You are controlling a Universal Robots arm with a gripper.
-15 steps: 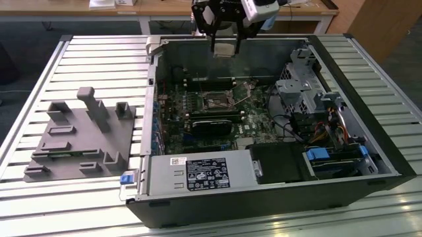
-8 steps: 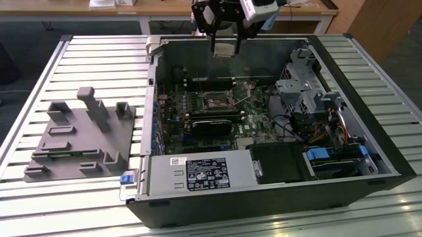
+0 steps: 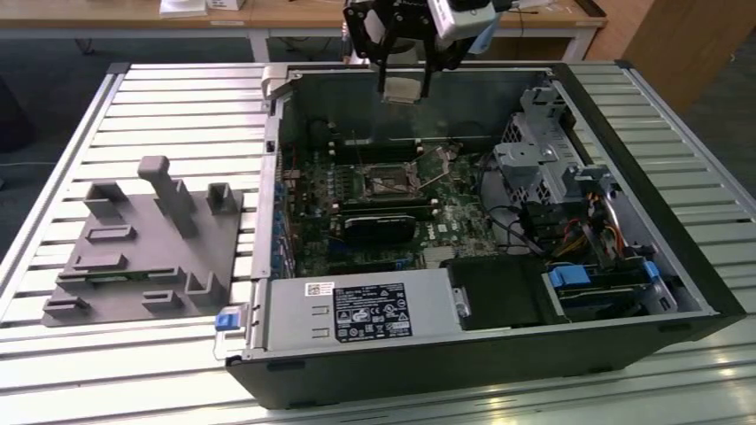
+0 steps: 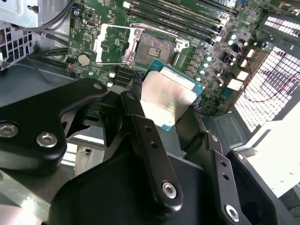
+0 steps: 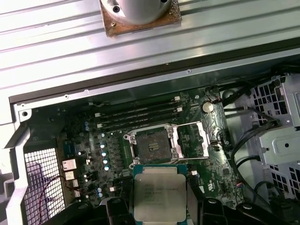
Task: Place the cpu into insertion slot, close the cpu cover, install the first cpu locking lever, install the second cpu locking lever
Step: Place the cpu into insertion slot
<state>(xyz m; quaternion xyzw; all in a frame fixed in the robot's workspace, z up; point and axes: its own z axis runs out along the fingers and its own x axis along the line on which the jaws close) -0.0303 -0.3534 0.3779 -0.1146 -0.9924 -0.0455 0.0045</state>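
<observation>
Cpu (image 5: pixel 159 193), gripped flat in my end effector (image 3: pixel 402 87) for level seating, hangs over the board (image 5: pixel 220 164) near the open slot (image 5: pixel 151 145).

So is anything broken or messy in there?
Nothing looks broken or spilled. The cpu is just held in the gripper, not in the slot yet, and the cover is flipped open beside it.

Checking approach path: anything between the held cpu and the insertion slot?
Nothing; in the first wrist view only bare board separates cpu from insertion slot.
</observation>
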